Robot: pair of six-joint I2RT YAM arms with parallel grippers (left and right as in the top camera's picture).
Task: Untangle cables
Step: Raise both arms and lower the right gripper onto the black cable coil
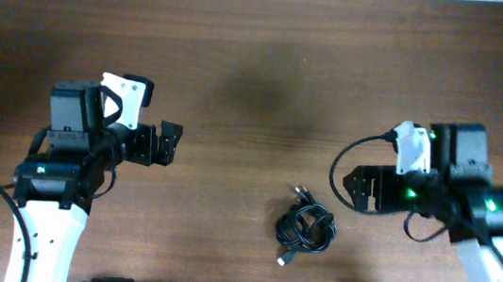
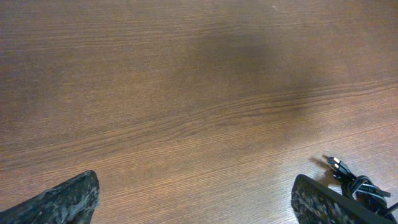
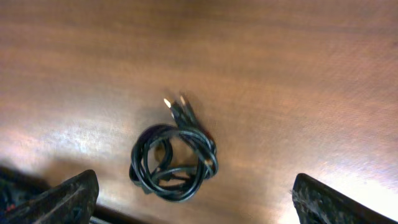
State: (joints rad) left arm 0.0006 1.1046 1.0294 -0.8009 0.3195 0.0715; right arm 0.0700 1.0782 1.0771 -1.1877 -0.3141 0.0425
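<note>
Nearby, cables [image 1: 306, 227] apart from right end effector [image 1: 352, 187].

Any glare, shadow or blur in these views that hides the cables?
Overhead: even light, one faint dark patch on the table, cables small but clear. Left wrist: sharp wood grain, soft shadow upper right, cables cut off at the lower right corner. Right wrist: softer focus, warm tint, pale glare on the wood at left and right; cables readable.
</note>
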